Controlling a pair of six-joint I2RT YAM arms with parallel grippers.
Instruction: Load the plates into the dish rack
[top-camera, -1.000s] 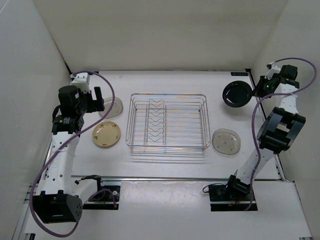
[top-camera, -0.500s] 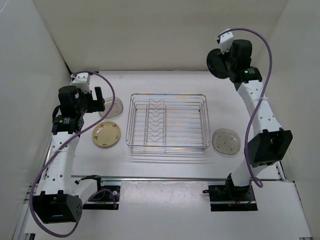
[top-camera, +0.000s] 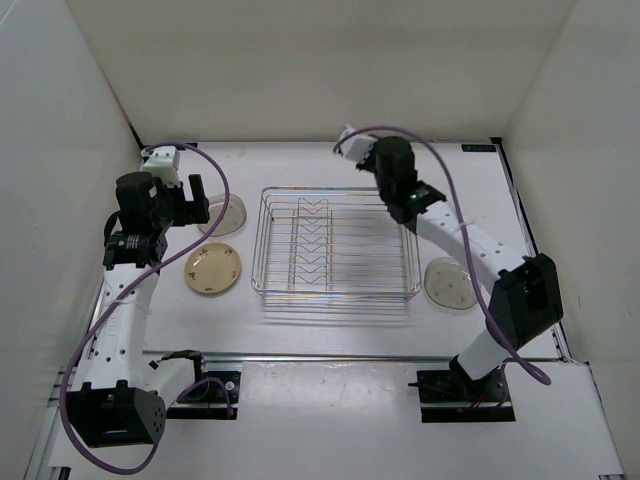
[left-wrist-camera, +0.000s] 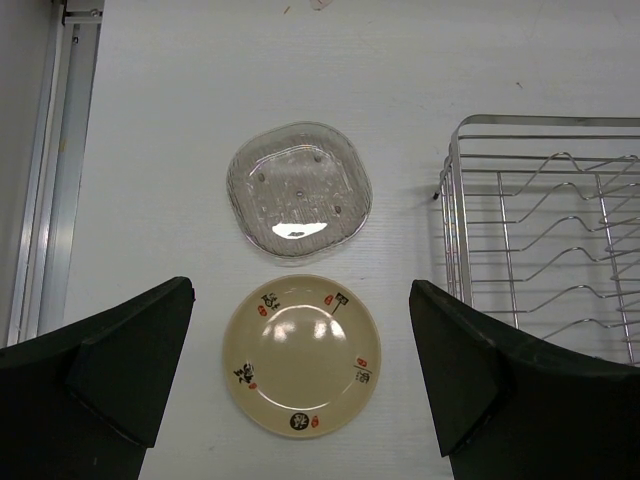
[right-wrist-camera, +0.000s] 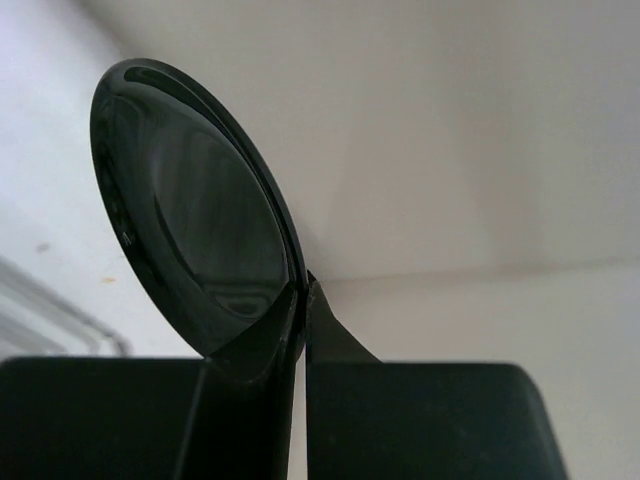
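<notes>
The white table (top-camera: 330, 325) fills the floor of a white-walled booth; the dish rack (top-camera: 335, 296), a silver wire basket with a zigzag row of dividers down its middle, sits at the table's centre with no plate in it. The left arm (top-camera: 125, 290) rises along the left side, its wrist held high over the two plates that lie left of the rack; the right arm (top-camera: 470, 240) reaches from the near right across to the rack's far right corner.

Of the plates, the black plate (right-wrist-camera: 190, 220) is off the table, held on edge and tilted, gripped at its lower rim; in the top view it is hidden by the wrist. The cream plate (left-wrist-camera: 302, 355), with small dark and red marks around its rim, lies flat just left of the rack; a clear plate (left-wrist-camera: 298, 190) lies flat right behind it, the two rims nearly touching; a second clear plate (top-camera: 450, 283) lies flat beside the rack's near right corner, partly under the right arm.

The left gripper (left-wrist-camera: 300, 290) hangs above the cream plate with its fingers (left-wrist-camera: 120, 370) spread wide, holding nothing; the right gripper (right-wrist-camera: 303, 320) is pressed together, pinching the rim of the black plate between its two fingertips.
</notes>
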